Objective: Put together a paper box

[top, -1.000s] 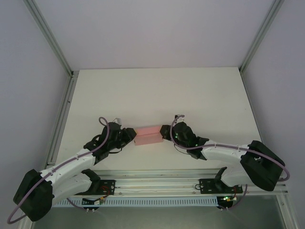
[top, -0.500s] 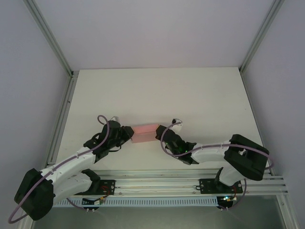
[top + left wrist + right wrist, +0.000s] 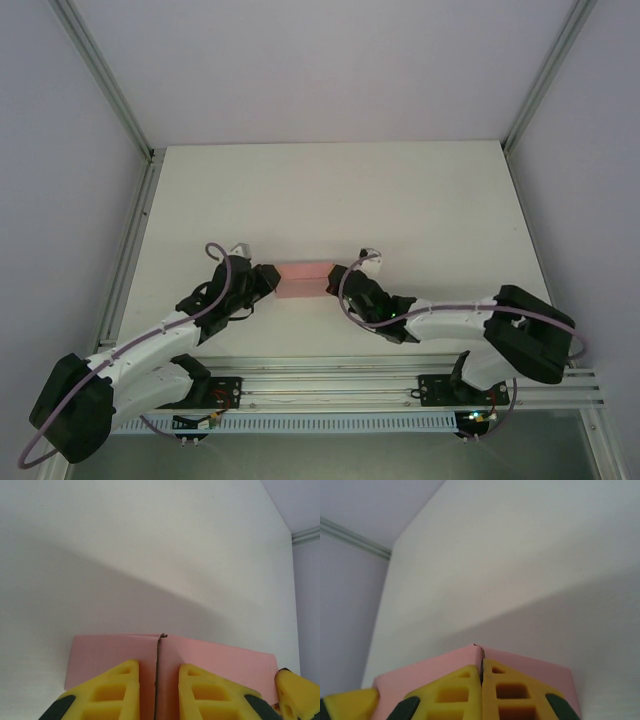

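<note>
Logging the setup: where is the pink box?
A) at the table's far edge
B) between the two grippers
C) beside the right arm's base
B: the paper box sits with the left gripper at one end and the right gripper at the other.

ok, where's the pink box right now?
In the top view the pink box lies on the table, near its front edge and slightly left of centre. The left end effector and right end effector are at its two ends.

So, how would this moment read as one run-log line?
paper box: on table | left gripper: slightly open, astride box fold | right gripper: shut on box fold
</note>
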